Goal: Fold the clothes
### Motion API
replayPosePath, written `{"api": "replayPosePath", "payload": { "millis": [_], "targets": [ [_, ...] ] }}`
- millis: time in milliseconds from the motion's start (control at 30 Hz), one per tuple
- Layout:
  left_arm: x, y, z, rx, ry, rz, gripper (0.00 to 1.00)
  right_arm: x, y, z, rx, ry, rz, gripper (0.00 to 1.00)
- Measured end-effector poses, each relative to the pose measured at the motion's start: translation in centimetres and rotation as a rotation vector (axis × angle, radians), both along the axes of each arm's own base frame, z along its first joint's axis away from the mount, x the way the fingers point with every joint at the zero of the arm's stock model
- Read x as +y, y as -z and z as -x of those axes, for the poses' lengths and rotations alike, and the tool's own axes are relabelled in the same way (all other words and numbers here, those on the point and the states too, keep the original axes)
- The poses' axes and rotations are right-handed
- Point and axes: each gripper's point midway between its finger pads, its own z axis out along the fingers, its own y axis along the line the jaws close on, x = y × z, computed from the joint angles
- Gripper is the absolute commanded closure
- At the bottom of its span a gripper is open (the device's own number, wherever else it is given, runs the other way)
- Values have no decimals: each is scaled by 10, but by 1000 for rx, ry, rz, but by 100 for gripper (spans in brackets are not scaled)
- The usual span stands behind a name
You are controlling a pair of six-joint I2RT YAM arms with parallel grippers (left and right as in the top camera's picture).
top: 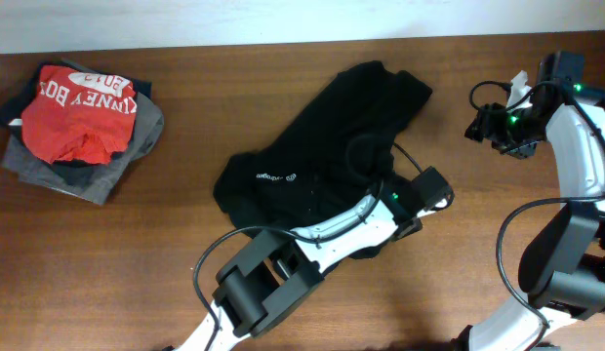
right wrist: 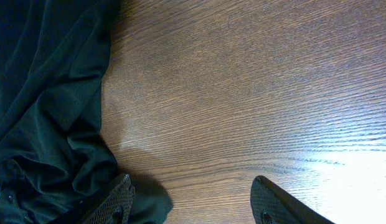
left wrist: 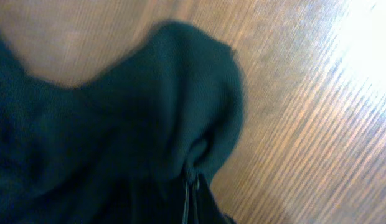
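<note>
Upper left: red T-shirt (top: 78, 112) with white lettering, partly legible as "…NNEY BO…". Centre: black top (top: 322, 146) with small white print, illegible.

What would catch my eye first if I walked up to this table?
A crumpled black top lies in the middle of the wooden table, and the left gripper is pinched shut on a fold of it. At the far left sits a small pile of clothes topped by a red T-shirt with white lettering. The right gripper hangs open over bare wood beside the top's edge.
</note>
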Motion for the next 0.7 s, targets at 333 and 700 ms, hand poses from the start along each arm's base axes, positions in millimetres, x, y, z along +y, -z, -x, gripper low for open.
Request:
{"api": "replayPosePath", "payload": {
  "millis": [333, 700],
  "targets": [
    [70, -133, -51, -68, -207, 56, 100, 3, -1, -1, -8, -18, -12, 35],
    [126, -286, -35, -255, -271, 279, 100, 26, -6, 9, 2, -75, -126, 40]
  ]
}}
